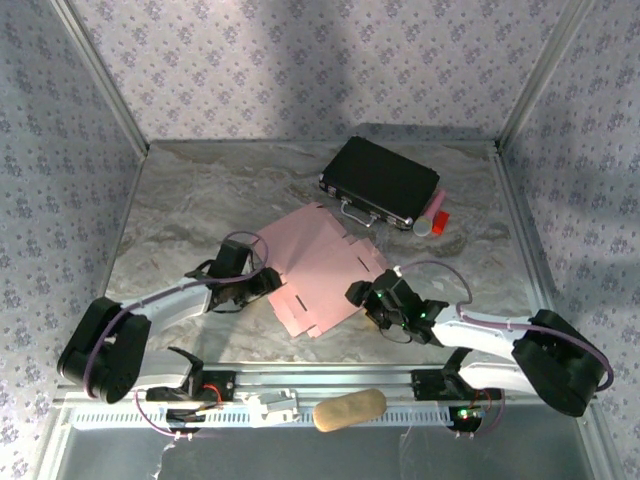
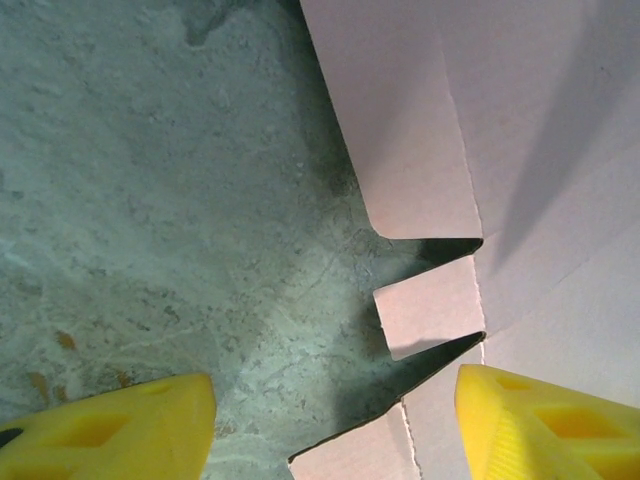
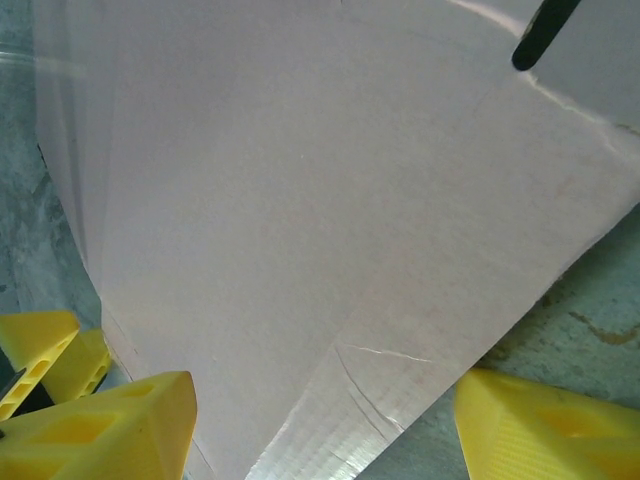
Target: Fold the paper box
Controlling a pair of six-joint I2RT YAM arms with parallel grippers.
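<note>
Fingers [image 2: 110, 430] wide at paper box [image 1: 318, 275] edges

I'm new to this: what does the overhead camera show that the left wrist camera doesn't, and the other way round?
From above: the black case at the back, the whole outline of the pink sheet, and the right gripper at its right edge. From the left wrist: a close look at the sheet's cut tabs and slits, with the left gripper open over that edge. Shared: the pink sheet and the marbled table.
</note>
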